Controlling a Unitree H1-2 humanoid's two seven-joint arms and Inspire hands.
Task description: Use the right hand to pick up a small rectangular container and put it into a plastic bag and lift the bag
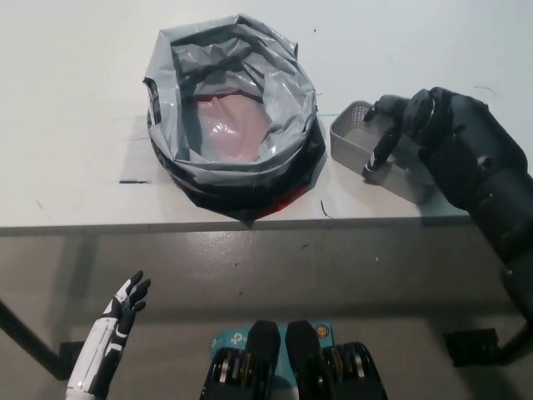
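- Black right hand [405,125] curled over the near wall of the small grey perforated rectangular container [354,137], fingers hooked inside, apparently gripping it.
- Sits near the white table's [67,108] front edge, toward its right end, just beside the open grey plastic bag [233,117].
- Probably light, stiff; wall grip should suit.
- White left hand [123,307] idle below the table's front edge, fingers spread.
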